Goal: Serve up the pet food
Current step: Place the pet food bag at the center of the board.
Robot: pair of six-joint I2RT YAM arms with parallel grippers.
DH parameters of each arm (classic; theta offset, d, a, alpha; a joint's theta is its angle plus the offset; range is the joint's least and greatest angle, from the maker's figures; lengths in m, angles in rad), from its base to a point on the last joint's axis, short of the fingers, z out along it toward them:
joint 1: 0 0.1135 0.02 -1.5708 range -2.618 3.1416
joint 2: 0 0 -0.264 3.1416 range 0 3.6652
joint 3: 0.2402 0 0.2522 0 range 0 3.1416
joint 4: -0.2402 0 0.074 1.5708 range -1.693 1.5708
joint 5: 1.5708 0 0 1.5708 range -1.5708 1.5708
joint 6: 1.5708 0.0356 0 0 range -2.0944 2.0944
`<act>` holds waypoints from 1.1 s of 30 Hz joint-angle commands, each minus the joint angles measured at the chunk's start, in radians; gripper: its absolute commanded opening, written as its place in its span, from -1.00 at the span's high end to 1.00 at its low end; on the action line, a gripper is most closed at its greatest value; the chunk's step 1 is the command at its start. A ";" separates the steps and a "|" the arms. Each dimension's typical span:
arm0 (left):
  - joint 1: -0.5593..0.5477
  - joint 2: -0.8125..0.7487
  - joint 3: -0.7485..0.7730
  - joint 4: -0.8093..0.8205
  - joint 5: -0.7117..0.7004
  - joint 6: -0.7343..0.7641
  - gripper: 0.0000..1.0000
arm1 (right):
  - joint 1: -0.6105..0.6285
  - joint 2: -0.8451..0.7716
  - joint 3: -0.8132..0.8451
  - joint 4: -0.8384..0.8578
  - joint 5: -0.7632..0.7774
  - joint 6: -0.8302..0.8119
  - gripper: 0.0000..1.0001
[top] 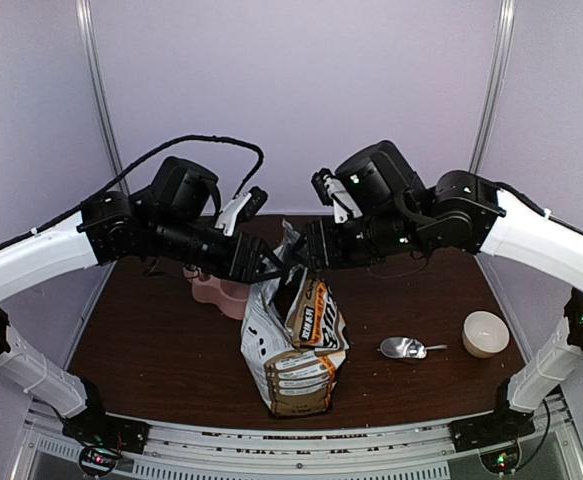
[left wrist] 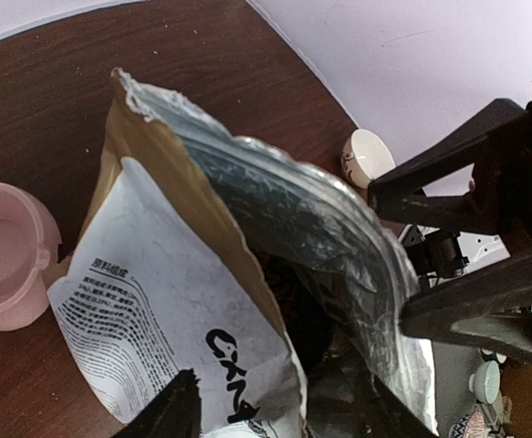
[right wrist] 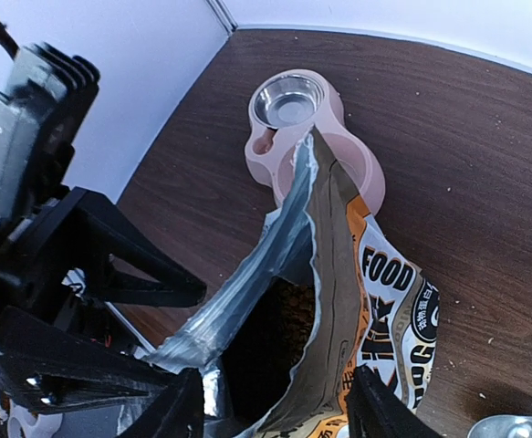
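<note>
The white-grey-orange pet food bag point(top: 293, 345) stands mid-table with its torn top held wide. Reddish-brown kibble point(right wrist: 295, 315) shows deep inside the foil-lined mouth; in the left wrist view the inside point(left wrist: 293, 306) is dark. My left gripper point(top: 271, 268) is open, its fingers straddling the bag's left lip point(left wrist: 284, 420). My right gripper point(top: 307, 252) is open too, its fingers spread either side of the bag mouth point(right wrist: 279, 415). The foil lip point(right wrist: 238, 292) lies against the left gripper's lower finger point(right wrist: 74, 365). The metal scoop point(top: 407, 348) lies on the table to the right of the bag.
The pink double-basin feeder point(top: 221, 290) stands just left of and behind the bag, with a metal bowl point(right wrist: 288, 100) in its far basin. A white cup point(top: 485, 333) sits at the right. The two arms meet closely above the bag.
</note>
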 commanded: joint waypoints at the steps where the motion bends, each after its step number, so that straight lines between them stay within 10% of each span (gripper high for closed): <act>1: -0.006 -0.001 0.019 0.017 0.041 0.002 0.03 | 0.026 0.055 0.077 -0.104 0.107 -0.025 -0.03; 11: -0.007 -0.011 0.050 -0.044 -0.002 0.015 1.00 | 0.044 0.121 0.187 -0.252 0.218 -0.054 0.73; 14: -0.008 -0.034 0.056 -0.052 -0.054 0.015 1.00 | 0.041 0.109 0.186 -0.285 0.267 -0.055 1.00; 33: -0.020 0.104 0.251 0.093 -0.162 0.083 1.00 | -0.128 -0.115 0.047 -0.325 0.429 -0.129 1.00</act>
